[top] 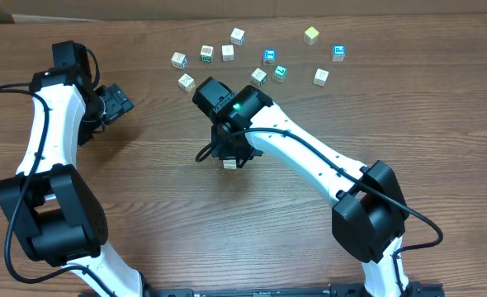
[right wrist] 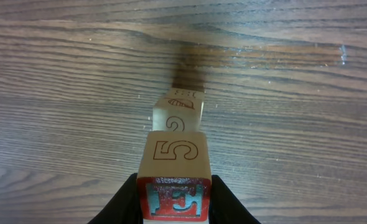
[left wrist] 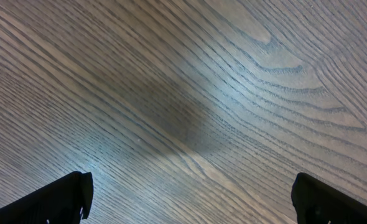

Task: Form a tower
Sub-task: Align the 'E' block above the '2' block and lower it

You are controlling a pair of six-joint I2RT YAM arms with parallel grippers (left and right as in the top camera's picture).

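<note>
Right end effector [right wrist: 174,205] first: it was raised well over the middle of the bench [right wrist: 59,93], and its two dark fingers [right wrist: 124,202] sat snug against opposite sides of the top cube [right wrist: 173,155]. That was the one with the red-framed teal letter facing up and a "5" on its side. The jaws were narrow, about a cube's width apart, and from where I stood it looked like a grip on that cube and nothing else.

Under it ran the tower [right wrist: 178,115], one cube wide, with a "2" cube next down and at least one more beneath. How many in all I couldn't make out from that angle. The stack looked slightly stepped, the lower cubes not quite square with the top one.

These were small, pale wooden blocks, so I'd judge them light, hard and fairly slick face to face. Nothing would crush, but nothing locked them together either, and a sideways nudge could topple the lot. The place to hold was where the fingers were, on two flat opposite faces of a single cube, then come away straight and gently.

Farther out, the loose cubes [top: 228,53] lay scattered along the far side of the bench, well apart from the tower. Off to the left, the left end effector [left wrist: 190,193] was spread wide with only bare wood grain between its fingertips, holding nothing.
</note>
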